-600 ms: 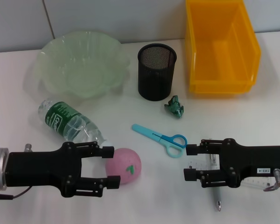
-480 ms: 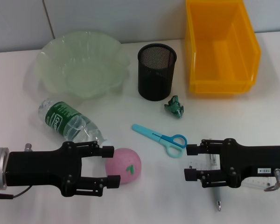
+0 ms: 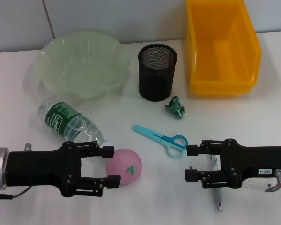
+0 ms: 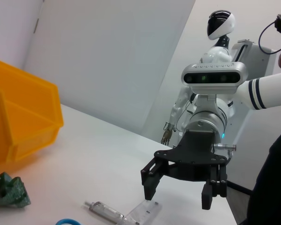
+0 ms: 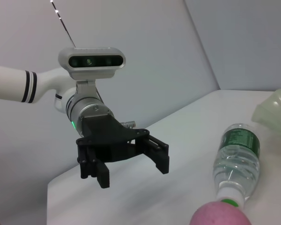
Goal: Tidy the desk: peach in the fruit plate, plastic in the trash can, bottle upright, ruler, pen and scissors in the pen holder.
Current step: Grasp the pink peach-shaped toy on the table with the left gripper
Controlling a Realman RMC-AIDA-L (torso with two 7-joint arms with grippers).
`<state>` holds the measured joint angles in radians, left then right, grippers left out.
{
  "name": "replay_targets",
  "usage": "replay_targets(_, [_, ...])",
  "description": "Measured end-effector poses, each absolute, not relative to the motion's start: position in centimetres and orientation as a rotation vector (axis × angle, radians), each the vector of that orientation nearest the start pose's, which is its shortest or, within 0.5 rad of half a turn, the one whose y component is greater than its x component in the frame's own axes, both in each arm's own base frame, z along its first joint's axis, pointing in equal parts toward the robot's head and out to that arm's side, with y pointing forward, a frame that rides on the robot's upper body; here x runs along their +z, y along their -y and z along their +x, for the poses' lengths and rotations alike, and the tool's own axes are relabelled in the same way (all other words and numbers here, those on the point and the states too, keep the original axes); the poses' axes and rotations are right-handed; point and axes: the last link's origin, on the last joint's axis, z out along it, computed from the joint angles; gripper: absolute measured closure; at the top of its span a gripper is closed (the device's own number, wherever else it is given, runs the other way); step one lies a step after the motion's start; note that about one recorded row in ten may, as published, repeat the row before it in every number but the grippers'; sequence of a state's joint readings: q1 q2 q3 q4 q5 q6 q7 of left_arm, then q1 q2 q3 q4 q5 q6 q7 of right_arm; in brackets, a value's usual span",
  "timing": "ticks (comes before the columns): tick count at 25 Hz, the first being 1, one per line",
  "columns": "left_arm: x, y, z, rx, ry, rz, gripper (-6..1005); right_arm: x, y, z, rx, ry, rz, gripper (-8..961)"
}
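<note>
The pink peach (image 3: 126,167) lies on the white desk (image 3: 253,117). My open left gripper (image 3: 111,167) is held above the desk, higher than the peach and not around it. The bottle (image 3: 70,122) lies on its side beside the peach, cap toward it. My open right gripper (image 3: 190,163) is over the clear ruler (image 3: 200,165) and the pen (image 3: 218,196). The blue scissors (image 3: 162,138) lie between the two grippers. Crumpled green plastic (image 3: 176,108) lies near the black mesh pen holder (image 3: 157,72). The yellow trash can (image 3: 222,47) and the pale-green fruit plate (image 3: 82,63) stand at the back.
The left wrist view shows the right gripper (image 4: 178,194) open above the ruler (image 4: 141,213), with the trash can (image 4: 23,126) and the green plastic (image 4: 7,192). The right wrist view shows the left gripper (image 5: 131,172) open, the bottle (image 5: 236,159) and the peach (image 5: 220,215).
</note>
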<state>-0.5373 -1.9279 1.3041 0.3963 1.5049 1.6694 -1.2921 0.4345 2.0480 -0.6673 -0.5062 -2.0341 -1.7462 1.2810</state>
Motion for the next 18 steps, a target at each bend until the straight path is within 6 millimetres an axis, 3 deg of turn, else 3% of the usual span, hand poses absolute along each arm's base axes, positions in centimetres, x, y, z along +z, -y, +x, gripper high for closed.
replay_targets(9, [-1.8, -29.1, -24.9, -0.872, 0.557, -3.057, 186, -1.2, -26.7, 29.0, 0.858, -0.758, -2.837, 197])
replay_targets(14, [-1.7, -31.0, -22.5, -0.793, 0.312, -3.080, 187, -1.1, -26.6, 29.2, 0.862, -0.787, -2.823, 197])
replay_targets(18, [-2.1, -32.5, -20.0, -0.599, 0.034, -3.124, 187, -1.0, -26.5, 29.3, 0.861, -0.840, -2.816, 196])
